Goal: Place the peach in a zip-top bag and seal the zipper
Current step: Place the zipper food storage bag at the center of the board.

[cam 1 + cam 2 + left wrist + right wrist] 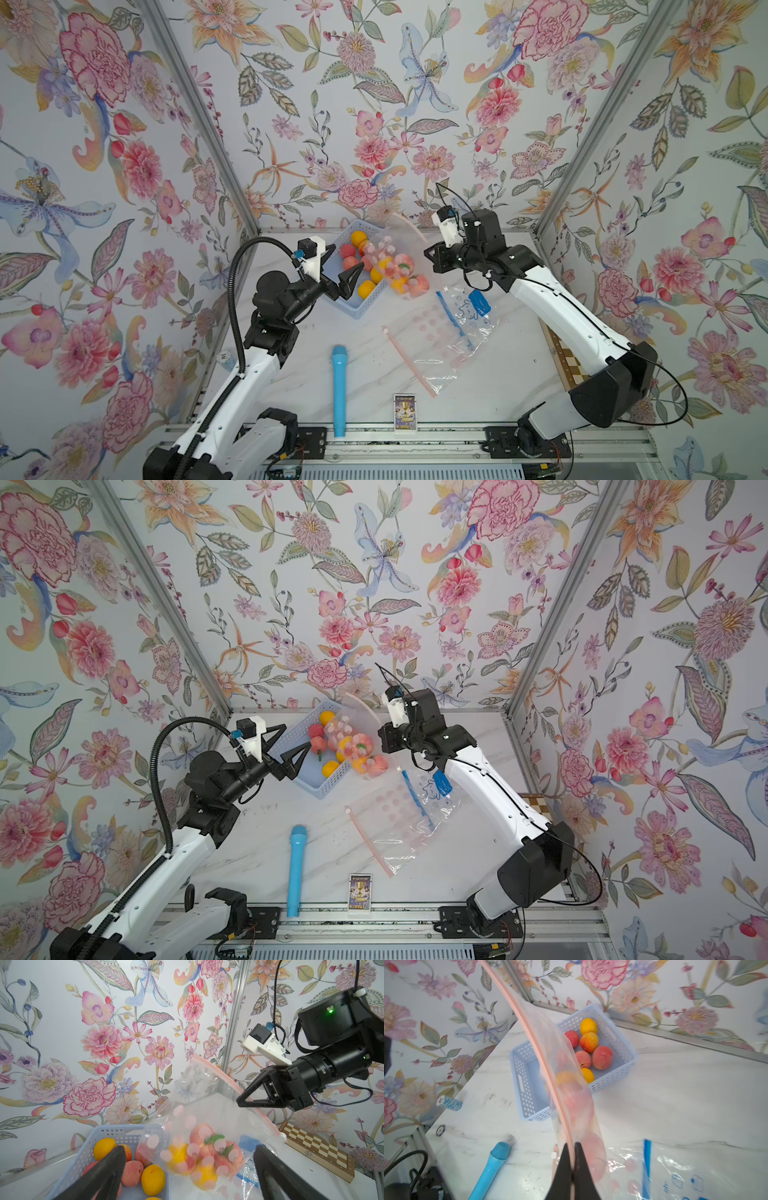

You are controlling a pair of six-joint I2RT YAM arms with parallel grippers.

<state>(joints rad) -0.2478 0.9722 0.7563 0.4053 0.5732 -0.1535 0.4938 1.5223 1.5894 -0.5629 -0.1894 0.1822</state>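
Right tool clamped on pink zipper near its middle | zip-top bag held up beside basket, peach inside | zipper's long axis runs away toward left tool, which is spread wide, empty, and likely nearer the far end

Counting two zip-top bags: hanging pink-zippered bag, flat pink-zippered bag. Tallying one basket, eight fruit showing inside: three yellow fruit, five reddish fruit. Logging one microphone, one card pack, one chessboard. Leaving blurred bagged fruit uncounted.
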